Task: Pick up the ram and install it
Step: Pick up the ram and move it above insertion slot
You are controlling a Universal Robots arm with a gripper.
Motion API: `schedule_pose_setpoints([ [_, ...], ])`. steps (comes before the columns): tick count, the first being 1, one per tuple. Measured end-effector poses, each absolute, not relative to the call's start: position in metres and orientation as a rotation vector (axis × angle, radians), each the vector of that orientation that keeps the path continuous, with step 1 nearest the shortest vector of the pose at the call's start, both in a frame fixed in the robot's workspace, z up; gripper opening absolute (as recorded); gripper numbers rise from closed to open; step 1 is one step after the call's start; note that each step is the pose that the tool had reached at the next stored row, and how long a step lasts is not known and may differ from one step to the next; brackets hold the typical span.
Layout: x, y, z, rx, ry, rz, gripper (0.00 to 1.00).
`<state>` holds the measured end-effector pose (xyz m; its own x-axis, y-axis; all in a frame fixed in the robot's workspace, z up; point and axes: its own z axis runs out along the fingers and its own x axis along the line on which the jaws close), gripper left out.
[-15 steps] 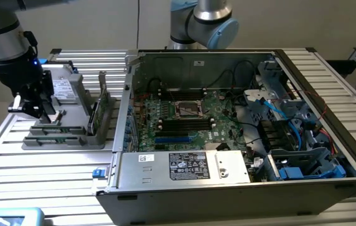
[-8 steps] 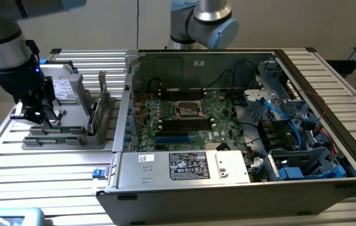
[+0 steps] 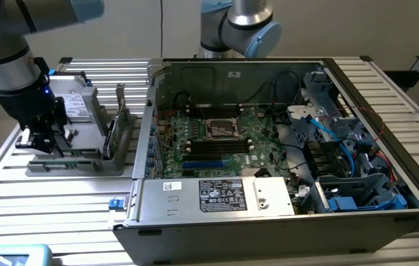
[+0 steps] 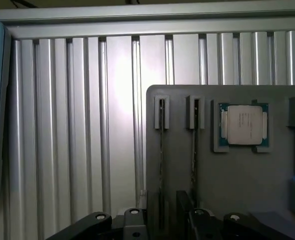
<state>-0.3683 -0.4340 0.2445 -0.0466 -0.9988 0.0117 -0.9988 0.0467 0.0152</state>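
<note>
Hanging over the tray (image 4: 227,190), the tool (image 3: 43,148) overlooks ram (image 4: 161,150) and processor (image 4: 245,125).

Ribbed aluminium table (image 3: 61,194), pale wall (image 3: 143,27) behind, soft glare on slats.

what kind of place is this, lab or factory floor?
Probably a robotics lab bench for PC assembly: an open computer case with motherboard exposed, a grey parts holder carrying the ram and a processor chip, on an aluminium-slat table.
</note>
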Motion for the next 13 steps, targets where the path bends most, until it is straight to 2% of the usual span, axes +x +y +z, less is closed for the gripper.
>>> schedule_pose_setpoints([
  [13,-0.367,-0.436,0.221,2.16,-2.257,-0.008,0.36],
])
